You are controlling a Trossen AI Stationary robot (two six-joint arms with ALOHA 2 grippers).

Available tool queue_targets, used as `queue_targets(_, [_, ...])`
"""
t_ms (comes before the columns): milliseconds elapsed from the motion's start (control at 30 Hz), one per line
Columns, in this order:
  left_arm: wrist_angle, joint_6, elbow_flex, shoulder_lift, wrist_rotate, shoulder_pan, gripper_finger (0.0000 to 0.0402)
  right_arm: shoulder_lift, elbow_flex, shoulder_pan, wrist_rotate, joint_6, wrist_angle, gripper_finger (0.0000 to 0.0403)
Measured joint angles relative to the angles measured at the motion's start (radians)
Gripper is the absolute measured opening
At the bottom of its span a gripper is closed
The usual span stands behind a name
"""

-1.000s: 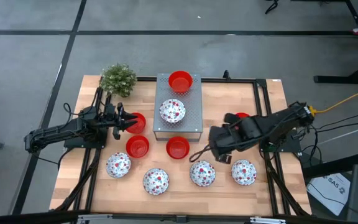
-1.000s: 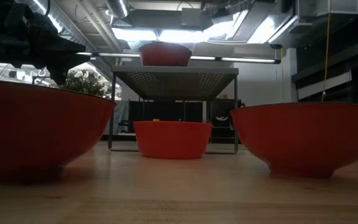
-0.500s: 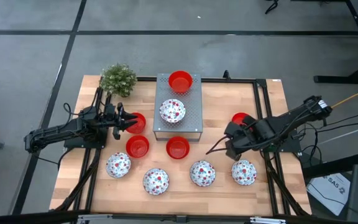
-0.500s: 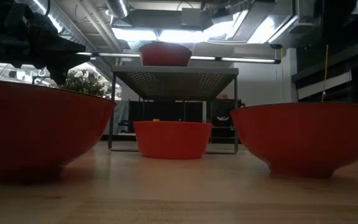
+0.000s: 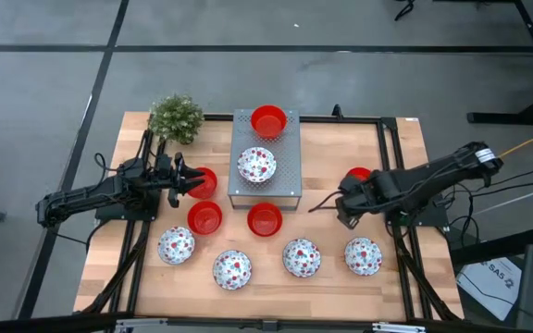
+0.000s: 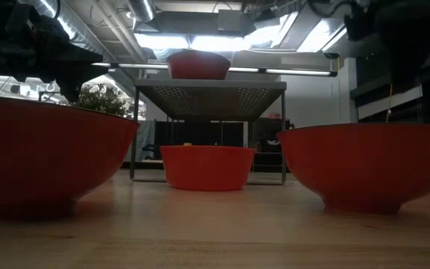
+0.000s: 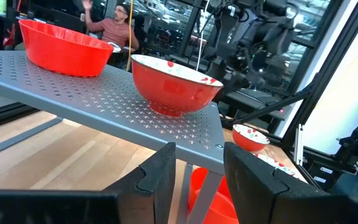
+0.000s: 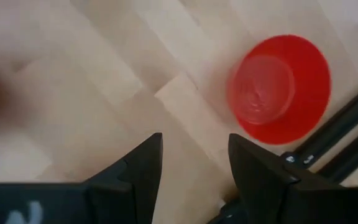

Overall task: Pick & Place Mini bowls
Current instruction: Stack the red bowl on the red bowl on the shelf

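Both hands gape empty; the right hand (image 5: 327, 203) has drawn back beside a red bowl (image 5: 359, 176).

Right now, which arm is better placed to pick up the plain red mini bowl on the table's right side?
Probably the right. The right gripper, open and empty, hovers beside that glossy red bowl; its wrist camera looks down on it. The left gripper is across the table.

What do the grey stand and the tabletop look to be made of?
The grey stand looks like perforated sheet metal with a matte painted finish: rows of small punched holes show across its top. The tabletop looks like light butcher-block wood with a smooth finish; joined strips and grain are visible.
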Motion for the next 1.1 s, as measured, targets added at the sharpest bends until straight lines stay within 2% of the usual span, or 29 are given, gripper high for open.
queue_targets(633, [0.0, 0.0, 0.0, 0.0, 0.0, 0.0, 0.013, -0.001, -0.265, -0.23, -0.007, -0.039, 0.244, 0.0184])
queue_targets(833, [0.0, 0.0, 0.0, 0.0, 0.0, 0.0, 0.013, 0.002, -0.345, -0.273, -0.012, -0.058, 0.375, 0.0184])
queue_targets(1100, [0.0, 0.0, 0.0, 0.0, 0.0, 0.0, 0.013, 0.015, -0.416, -0.324, -0.055, -0.127, 0.428, 0.0184])
